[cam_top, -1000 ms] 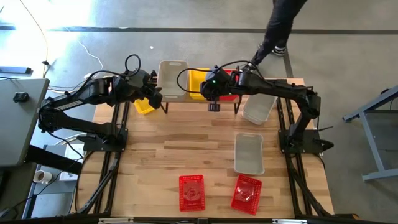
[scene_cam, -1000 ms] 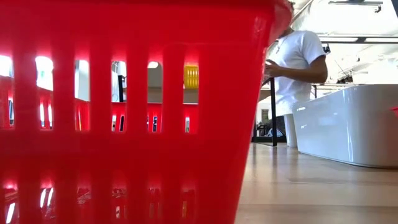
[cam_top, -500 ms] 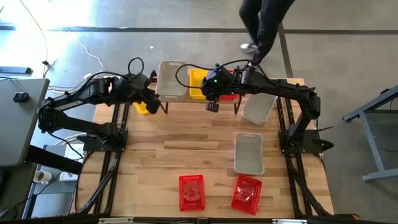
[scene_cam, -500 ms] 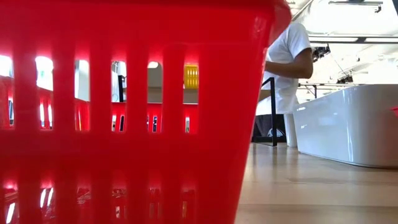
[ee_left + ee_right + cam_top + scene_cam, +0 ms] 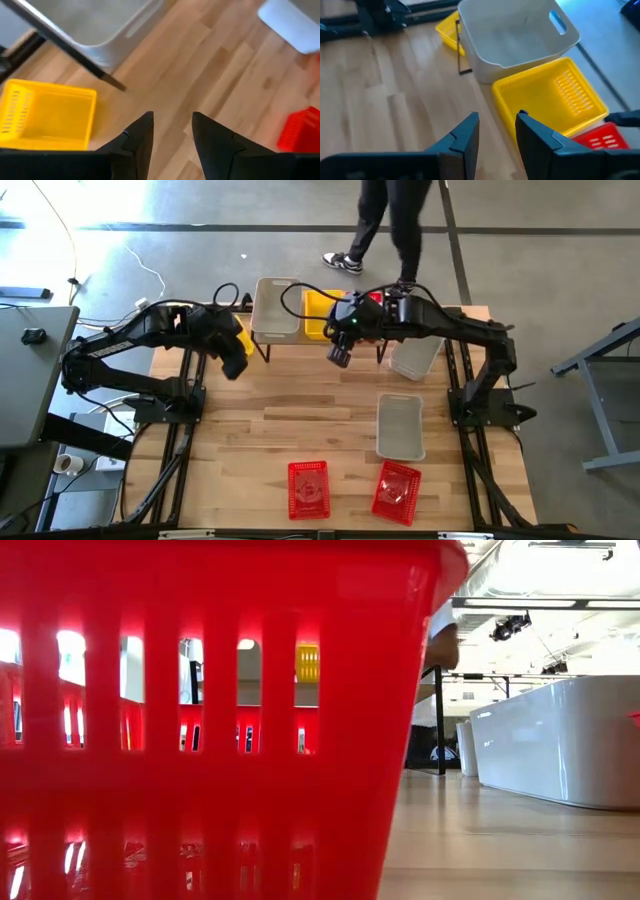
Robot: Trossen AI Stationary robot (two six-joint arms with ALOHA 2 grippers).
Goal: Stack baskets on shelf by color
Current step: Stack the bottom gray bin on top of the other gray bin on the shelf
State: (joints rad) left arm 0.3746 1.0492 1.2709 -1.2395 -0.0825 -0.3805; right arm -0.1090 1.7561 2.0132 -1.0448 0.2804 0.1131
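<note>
Nearest, two red baskets sit at the table's front edge, with a grey basket behind them. Mid-table, the left gripper and right gripper hover with fingers slightly apart, holding nothing. Farther back, the shelf carries a grey basket, a yellow basket and a red one; another yellow basket lies beside its left legs, another grey basket at its right. Beyond, a person walks past.

Bright, even daylight — blurred wrist views
</note>
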